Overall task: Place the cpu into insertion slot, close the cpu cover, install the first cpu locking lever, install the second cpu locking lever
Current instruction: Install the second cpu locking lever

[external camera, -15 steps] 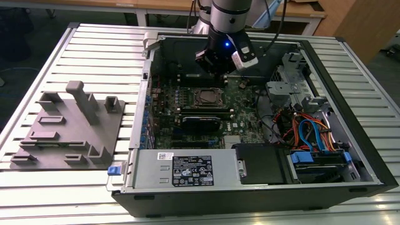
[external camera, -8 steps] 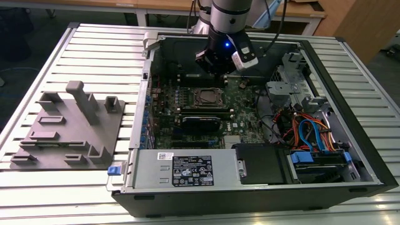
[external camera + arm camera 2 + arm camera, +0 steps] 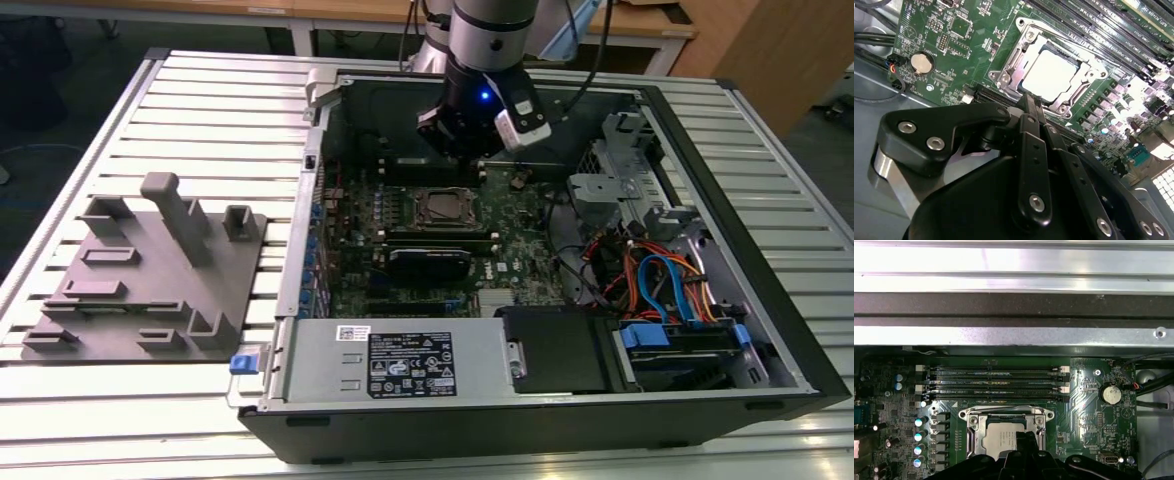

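The cpu (image 3: 1054, 75) shows its plain silver face inside the insertion slot (image 3: 441, 207) on the green board. The cpu cover (image 3: 1026, 31), a silver frame, lies flat around the chip, also seen in the first wrist view as cover (image 3: 1006, 415) over cpu (image 3: 996, 440). Thin metal bars run along two sides of the frame; whether they are latched I cannot tell. My gripper (image 3: 1032, 106) hovers just beside the socket's edge, its black fingers (image 3: 1026, 112) pressed together with nothing between them. In the exterior view the gripper (image 3: 461, 152) hangs over the board's far part.
Long black memory slots (image 3: 994, 382) run beside the socket. A coin battery (image 3: 1111, 393) sits on the board. The case's metal wall (image 3: 1014, 335) rises close behind. A drive cage with cables (image 3: 667, 290) fills the exterior view's right. A grey fixture plate (image 3: 147, 280) lies outside the case.
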Available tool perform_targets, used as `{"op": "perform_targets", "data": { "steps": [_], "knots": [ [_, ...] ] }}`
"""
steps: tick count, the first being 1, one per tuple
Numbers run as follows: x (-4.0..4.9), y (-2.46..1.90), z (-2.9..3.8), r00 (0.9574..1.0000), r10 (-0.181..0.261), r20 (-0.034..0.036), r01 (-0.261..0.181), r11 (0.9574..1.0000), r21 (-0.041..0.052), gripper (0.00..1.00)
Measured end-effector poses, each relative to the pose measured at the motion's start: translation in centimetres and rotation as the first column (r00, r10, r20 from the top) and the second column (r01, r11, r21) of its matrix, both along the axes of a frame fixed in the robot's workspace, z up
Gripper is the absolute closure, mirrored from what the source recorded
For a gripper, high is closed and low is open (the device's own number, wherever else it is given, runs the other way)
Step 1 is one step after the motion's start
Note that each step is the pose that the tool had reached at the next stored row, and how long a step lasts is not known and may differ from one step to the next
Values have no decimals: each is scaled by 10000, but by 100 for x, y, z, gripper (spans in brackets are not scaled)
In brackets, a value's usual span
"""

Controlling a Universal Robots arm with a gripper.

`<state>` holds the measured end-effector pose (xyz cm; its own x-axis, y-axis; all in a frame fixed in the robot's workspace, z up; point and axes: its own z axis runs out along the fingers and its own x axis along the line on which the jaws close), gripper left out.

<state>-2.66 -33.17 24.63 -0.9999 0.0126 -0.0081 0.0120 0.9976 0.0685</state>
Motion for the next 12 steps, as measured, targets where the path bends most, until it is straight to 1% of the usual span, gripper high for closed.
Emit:
{"op": "perform_targets", "data": {
  "steps": [3, 8, 12],
  "knots": [
    [0, -19, -1, 10000, 0, 0, 0, 10000, -38, 89],
    [0, -82, -5, 10000, -1, 0, 0, 9999, -114, 89],
    [0, -93, -5, 10000, -1, 0, 1, 9999, -122, 89]
  ]
}}
